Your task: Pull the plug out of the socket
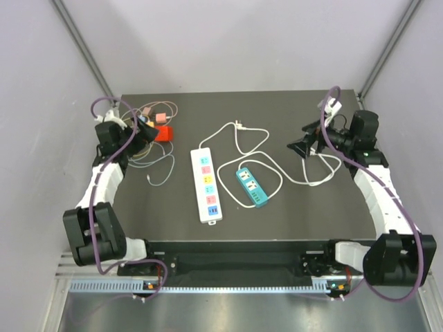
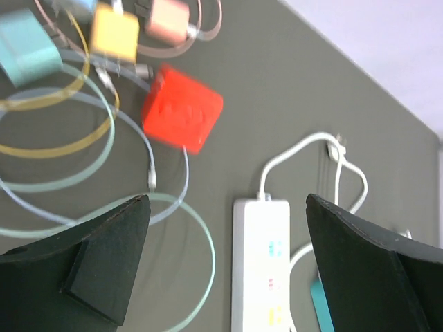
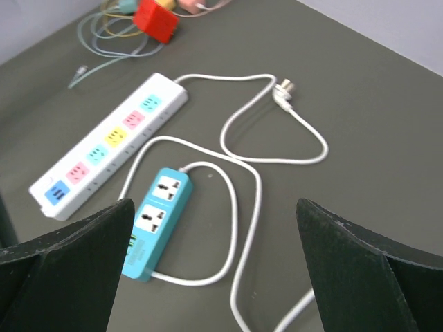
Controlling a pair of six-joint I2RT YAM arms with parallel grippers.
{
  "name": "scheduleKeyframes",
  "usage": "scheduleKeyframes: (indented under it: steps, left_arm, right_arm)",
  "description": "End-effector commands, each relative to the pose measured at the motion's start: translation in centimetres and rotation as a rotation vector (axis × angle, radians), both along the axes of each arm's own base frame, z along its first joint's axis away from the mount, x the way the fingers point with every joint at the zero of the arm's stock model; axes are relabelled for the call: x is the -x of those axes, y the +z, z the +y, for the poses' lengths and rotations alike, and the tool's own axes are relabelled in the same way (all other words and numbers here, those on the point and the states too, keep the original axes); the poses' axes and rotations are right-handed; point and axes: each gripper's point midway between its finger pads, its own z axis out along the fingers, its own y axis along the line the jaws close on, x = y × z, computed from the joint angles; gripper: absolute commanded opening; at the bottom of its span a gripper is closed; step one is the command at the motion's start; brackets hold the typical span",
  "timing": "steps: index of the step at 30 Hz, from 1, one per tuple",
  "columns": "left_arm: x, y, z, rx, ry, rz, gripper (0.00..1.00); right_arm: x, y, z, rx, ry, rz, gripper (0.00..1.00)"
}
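Looks down past the left gripper [image 2: 227,200], with fingers [image 2: 111,256] spread wide and holding nothing, onto a dark table [image 2: 291,90]. Finds a red plug [image 2: 182,108] lying among looped thin cables [image 2: 104,131], below a yellow adapter [image 2: 115,32], a pink adapter [image 2: 171,17] and a pale blue adapter [image 2: 26,48], all blurred. Catches a white power strip [image 2: 259,270] at the bottom, with its white cord [image 2: 304,149] curling away.

Dark table [image 1: 311,207], white strip [image 1: 206,185], teal strip [image 1: 252,187], perhaps red charger [image 1: 164,133]
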Motion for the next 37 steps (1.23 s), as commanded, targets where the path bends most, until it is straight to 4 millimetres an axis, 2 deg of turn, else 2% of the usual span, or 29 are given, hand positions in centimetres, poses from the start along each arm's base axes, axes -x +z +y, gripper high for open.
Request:
scheduleKeyframes:
  steps: [1, 3, 4, 5, 7, 8, 9, 10, 11, 13, 16, 22, 23, 26, 29, 35, 37]
  left_arm:
    - [1.6, 0.2, -1.6, 0.075, -0.082, -0.054, 0.99]
    - [2.9, 1.3, -2.9, 0.072, -0.167, -0.091, 0.99]
    - [3.7, 0.9, -3.4, 0.073, -0.189, -0.082, 0.99]
    - [4.5, 1.8, -3.6, 0.058, -0.198, -0.108, 0.99]
    - [5.8, 1.3, -3.8, 0.026, -0.21, -0.106, 0.99]
    - [6.7, 2.5, -4.0, 0.003, -0.211, -0.146, 0.99]
    - [7.3, 2.8, -4.0, -0.018, -0.212, -0.164, 0.99]
    - [8.0, 2.5, -4.3, -0.02, -0.226, -0.166, 0.99]
    - [8.8, 3.6, -4.6, -0.036, -0.233, -0.207, 0.99]
    - [9.8, 3.7, -5.2, -0.036, -0.26, -0.229, 0.99]
    - [11.2, 5.7, -5.3, -0.069, -0.242, -0.307, 0.99]
    - [12.0, 6.8, -4.5, -0.182, -0.167, -0.38, 0.99]
    - [12.0, 6.2, -4.2, -0.201, -0.152, -0.354, 0.99]
    - [12.1, 5.5, -4.2, -0.223, -0.149, -0.329, 0.99]
    - [12.1, 5.1, -4.4, -0.23, -0.158, -0.324, 0.99]
    - [12.0, 5.0, -4.3, -0.231, -0.158, -0.321, 0.99]
    - [11.9, 4.9, -4.1, -0.235, -0.147, -0.313, 0.99]
  right_arm:
    - [-0.3, 2.6, -2.3, 0.109, -0.129, -0.118, 1.0]
    - [-0.2, 2.2, -3.4, 0.151, -0.196, -0.112, 1.0]
    - [0.1, 2.6, -3.9, 0.16, -0.228, -0.125, 1.0]
    - [0.1, 2.3, -4.5, 0.177, -0.267, -0.12, 1.0]
    - [0.8, 3.0, -5.1, 0.182, -0.306, -0.14, 1.0]
    - [1.0, 2.4, -5.4, 0.184, -0.327, -0.13, 1.0]
    - [0.9, 2.5, -6.1, 0.187, -0.377, -0.138, 1.0]
    - [1.2, 3.6, -6.6, 0.162, -0.421, -0.172, 1.0]
    - [1.2, 3.1, -7.1, 0.158, -0.458, -0.168, 1.0]
    - [1.1, 3.7, -8.6, 0.13, -0.579, -0.187, 1.0]
    - [0.9, 3.5, -10.3, 0.138, -0.688, -0.15, 1.0]
    - [2.0, 4.2, -12.0, 0.147, -0.788, -0.174, 1.0]
    - [1.8, 4.3, -13.3, 0.143, -0.869, -0.166, 1.0]
    - [1.9, 4.3, -15.2, 0.107, -1.001, -0.154, 1.0]
    - [2.0, 4.5, -16.1, 0.066, -1.079, -0.149, 1.0]
    - [2.0, 4.1, -16.1, 0.074, -1.077, -0.147, 1.0]
    - [2.0, 3.9, -16.2, 0.148, -1.045, -0.17, 1.0]
